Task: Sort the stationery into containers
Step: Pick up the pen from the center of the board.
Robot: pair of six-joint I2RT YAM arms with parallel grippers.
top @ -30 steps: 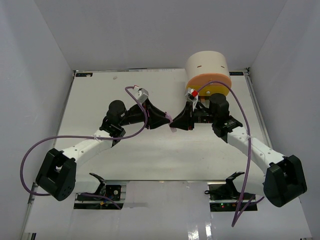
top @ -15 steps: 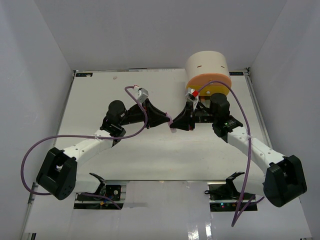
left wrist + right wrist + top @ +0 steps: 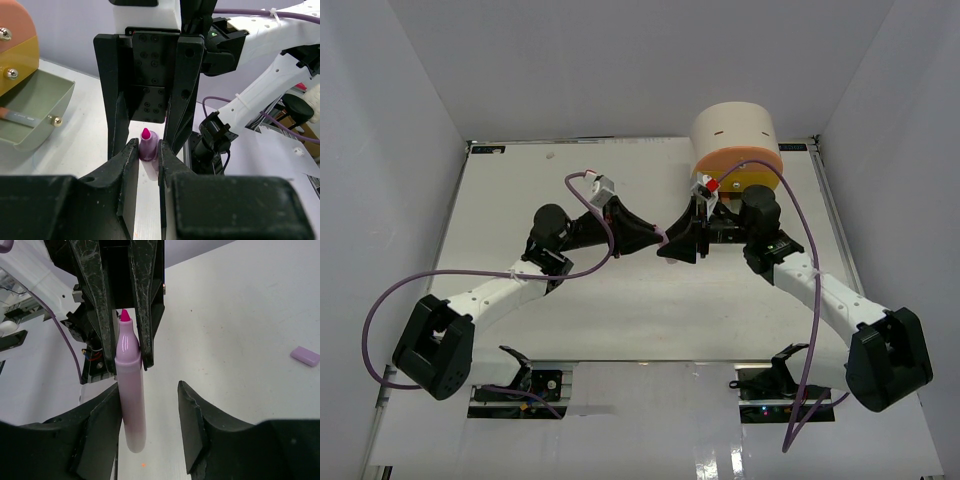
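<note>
Left claw (image 3: 146,148) is clenching the uncapped marker (image 3: 130,395) near its tip; right claw (image 3: 150,387) is gaping. Likely light, stiff, slick: grip mid-barrel.

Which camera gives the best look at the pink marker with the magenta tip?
The right wrist view: the pink marker shows its whole barrel and tip, pinched by the left gripper. The left wrist view shows only its tip end between the jaws; the top view hides nearly all of it.
</note>
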